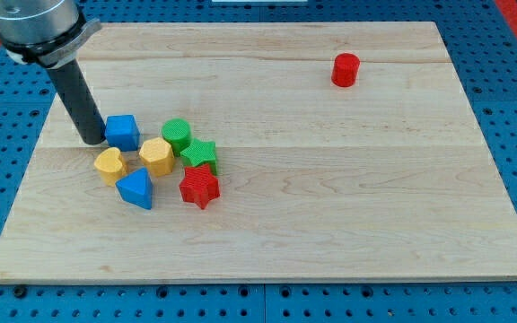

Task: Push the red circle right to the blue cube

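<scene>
**A:** At about nine o'clock on the board, my tip (pixel 92 141) stands just at the left side of the blue cube (pixel 122 132), touching it or very nearly; I cannot tell which. There are no fingers to spread or press together here, only a plain dark rod, and it holds nothing.

**B:** Why would it be parked there, when the job concerns the red circle?

**A:** My guess is that it is simply on the wrong side for now. The red circle (pixel 346 69) sits alone near one o'clock, well apart from everything, and must travel toward the cube, so the tip would need to get around behind it at its far right side.

**B:** And the rest of the cluster?

**A:** Going outward from the cube: a green circle (pixel 177 135) at its three o'clock, a yellow hexagon (pixel 156 155) and a yellow heart (pixel 109 164) below, then a blue triangle (pixel 136 188), a green star (pixel 199 154) and a red star (pixel 199 187). They crowd the cube's right and lower sides, which could block a straight approach.

**B:** Any containers?

**A:** None. No tray, bowl or box; everything lies loose on the wooden board (pixel 348 206).
</scene>
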### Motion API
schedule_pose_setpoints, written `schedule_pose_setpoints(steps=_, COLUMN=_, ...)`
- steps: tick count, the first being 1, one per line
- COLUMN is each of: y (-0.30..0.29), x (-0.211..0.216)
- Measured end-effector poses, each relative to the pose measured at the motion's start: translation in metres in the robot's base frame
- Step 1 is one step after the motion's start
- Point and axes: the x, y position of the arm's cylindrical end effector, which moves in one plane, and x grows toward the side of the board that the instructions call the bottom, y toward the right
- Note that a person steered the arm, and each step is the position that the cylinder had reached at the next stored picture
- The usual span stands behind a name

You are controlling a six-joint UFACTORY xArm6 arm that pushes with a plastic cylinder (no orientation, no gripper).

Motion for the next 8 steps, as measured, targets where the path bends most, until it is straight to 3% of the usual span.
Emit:
schedule_pose_setpoints(steps=1, y=-0.005, x=-0.054)
schedule_pose_setpoints(steps=2, y=0.110, x=-0.102)
schedule_pose_setpoints(steps=3, y=0.195, x=-0.115)
schedule_pose_setpoints(steps=4, y=0.243, x=-0.089)
schedule_pose_setpoints(steps=5, y=0.346, x=-0.115)
schedule_pose_setpoints(steps=6, y=0.378, x=-0.157)
schedule_pose_setpoints(steps=7, y=0.359, x=-0.181)
schedule_pose_setpoints(steps=8, y=0.310, x=-0.139)
